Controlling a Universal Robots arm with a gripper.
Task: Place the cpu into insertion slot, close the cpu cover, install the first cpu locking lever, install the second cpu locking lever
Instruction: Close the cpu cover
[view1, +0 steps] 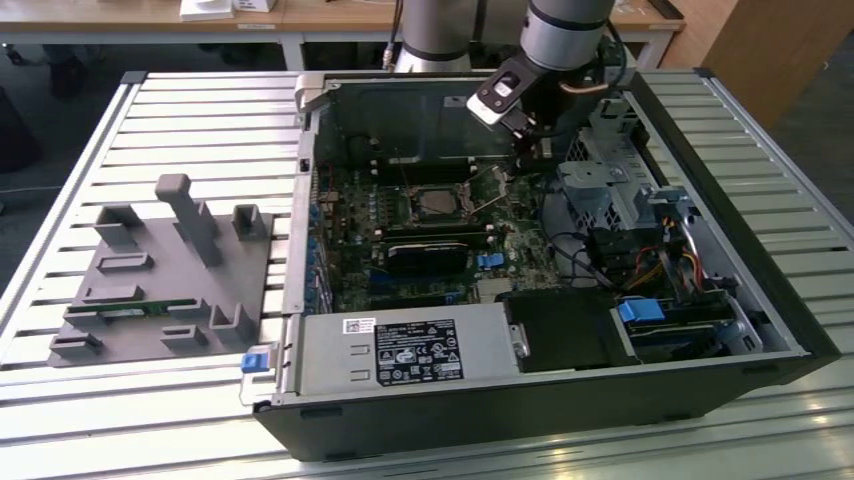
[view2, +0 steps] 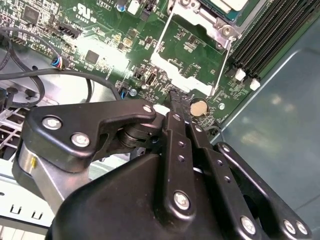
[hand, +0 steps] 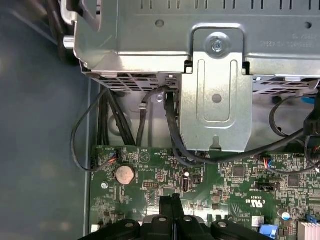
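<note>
My claw (view2: 174, 96) is clenched beside the locking lever (view2: 220, 67); slipping off it, I could gouge the motherboard (view2: 110, 30) near the coin cell (view2: 198, 106).

One black metal computer case (view1: 534, 410) is sitting on one slatted metal table (view1: 200, 120). One green circuit board (hand: 230, 187) is carrying one silvery-grey square cpu (view1: 438, 205), one round silver coin battery (hand: 124, 174) and two thin steel wire levers (view2: 162, 35). One grey plastic fixture block (view1: 160, 290) is lying alongside.
</note>
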